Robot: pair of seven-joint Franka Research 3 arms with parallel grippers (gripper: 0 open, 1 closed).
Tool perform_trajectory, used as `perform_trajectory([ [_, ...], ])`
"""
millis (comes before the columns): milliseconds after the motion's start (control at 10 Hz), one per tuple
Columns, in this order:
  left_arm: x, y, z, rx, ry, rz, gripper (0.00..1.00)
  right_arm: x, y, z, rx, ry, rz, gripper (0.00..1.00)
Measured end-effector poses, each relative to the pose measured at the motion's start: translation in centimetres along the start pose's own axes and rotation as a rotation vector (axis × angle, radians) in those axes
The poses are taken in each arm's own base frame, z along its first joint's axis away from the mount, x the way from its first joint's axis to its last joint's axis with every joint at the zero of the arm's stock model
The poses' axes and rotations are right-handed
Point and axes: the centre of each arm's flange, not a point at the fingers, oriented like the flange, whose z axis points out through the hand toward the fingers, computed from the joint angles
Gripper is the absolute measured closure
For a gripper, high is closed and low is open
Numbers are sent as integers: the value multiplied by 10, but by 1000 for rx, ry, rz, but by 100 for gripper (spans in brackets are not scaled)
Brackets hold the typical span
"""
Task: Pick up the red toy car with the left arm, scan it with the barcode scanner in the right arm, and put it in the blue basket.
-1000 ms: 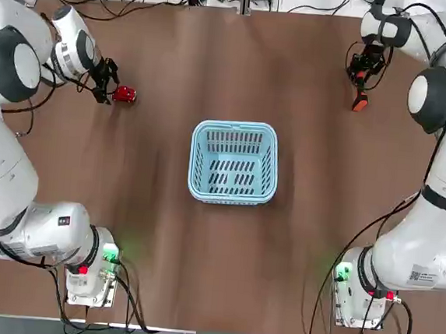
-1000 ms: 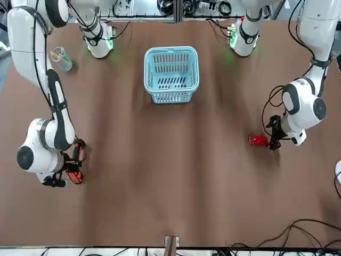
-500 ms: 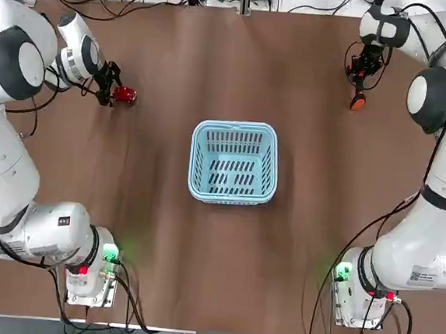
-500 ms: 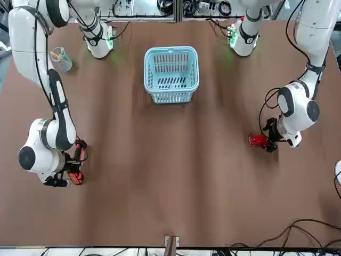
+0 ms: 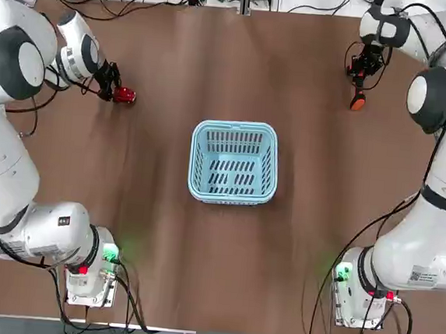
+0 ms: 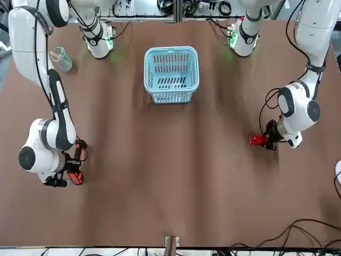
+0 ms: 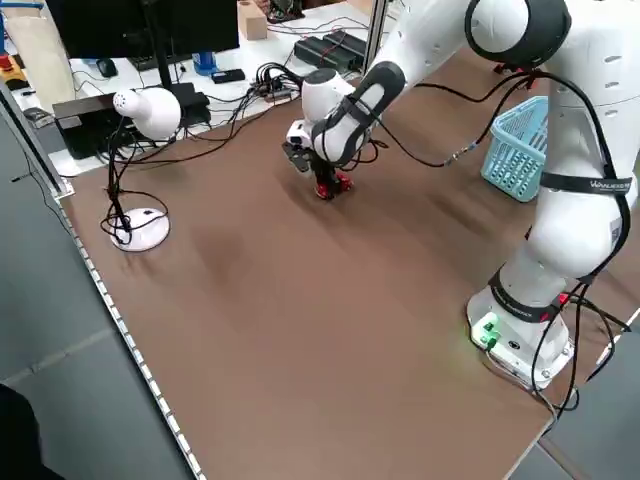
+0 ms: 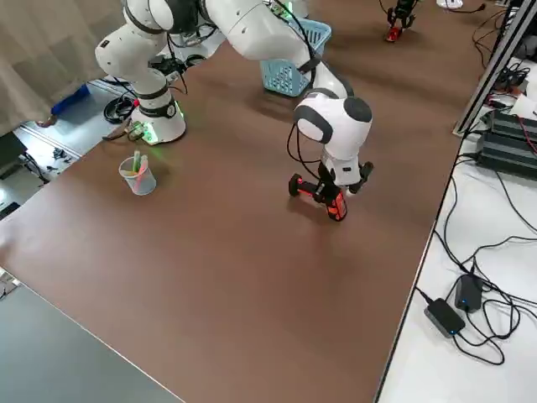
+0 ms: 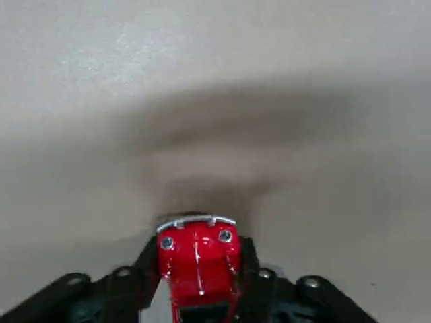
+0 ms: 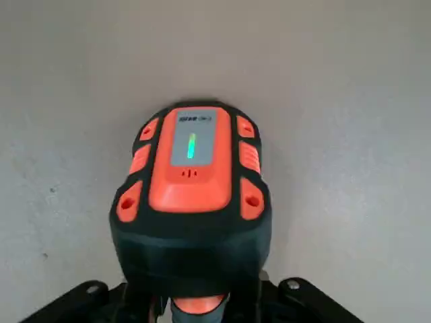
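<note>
Top view, read as a clock face centred on the blue basket [image 5: 233, 163]: the left end effector [image 5: 108, 81] is out at ten o'clock over the brown counter [image 5: 221, 276], closed on the red toy car [image 5: 124, 95]. In the left wrist view its two fingers press the car's sides, headlights and silver bumper facing outward. The right end effector [image 5: 364, 66] is at about one to two o'clock, well apart from the basket, its fingers closed around the barcode scanner [image 5: 358, 101]; the right wrist view shows a lit green strip on the scanner's orange-and-black head. Both things are outside the basket, which stands on the counter between the arms. In the front view, a clear cup [image 6: 61, 59] stands at ten o'clock from the basket.
</note>
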Motion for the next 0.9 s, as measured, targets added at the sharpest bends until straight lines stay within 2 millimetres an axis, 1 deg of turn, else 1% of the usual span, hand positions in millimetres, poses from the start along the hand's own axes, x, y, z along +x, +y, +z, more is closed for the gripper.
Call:
perform_trajectory([
  [200,-3,3,-6,0,-6,6,50,-2,-6,-1,0,-21,-4,63],
  [300,-12,9,-15,11,-24,23,50,-3,-12,-3,4,-37,-8,63],
  [400,-29,20,-30,13,-43,54,50,-4,-20,-7,14,-47,-11,63],
  [500,-50,31,-51,2,-57,91,50,-4,-26,-12,23,-48,-10,63],
  [700,-98,49,-93,-23,-78,131,50,-6,-37,-24,63,-67,9,63],
  [800,-126,59,-112,-31,-90,136,50,-8,-45,-34,115,-89,22,63],
  [900,-156,68,-132,-34,-102,137,50,-10,-55,-50,169,-113,28,63],
])
